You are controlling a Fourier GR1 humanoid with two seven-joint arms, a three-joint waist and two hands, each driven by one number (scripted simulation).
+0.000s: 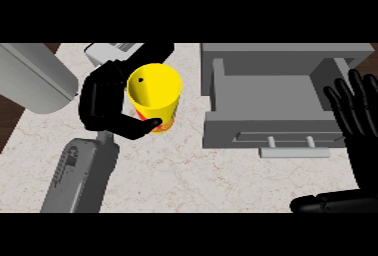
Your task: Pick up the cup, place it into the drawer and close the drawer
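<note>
Tall yellow cylindrical cup, open-topped, upright or slightly tilted, over the marbled counter left of the open grey drawer. Probably light, rigid, smooth-walled; likely slippery, so best held round the mid-wall, not the rim. Left hand curled round the cup from its left side, thumb across the lower front near the red band. Cannot tell whether lifted or touching the counter. Right hand at right edge beside the drawer, fingers straight and spread, holding nothing, resting. Drawer front with bar handle facing the robot.
</note>
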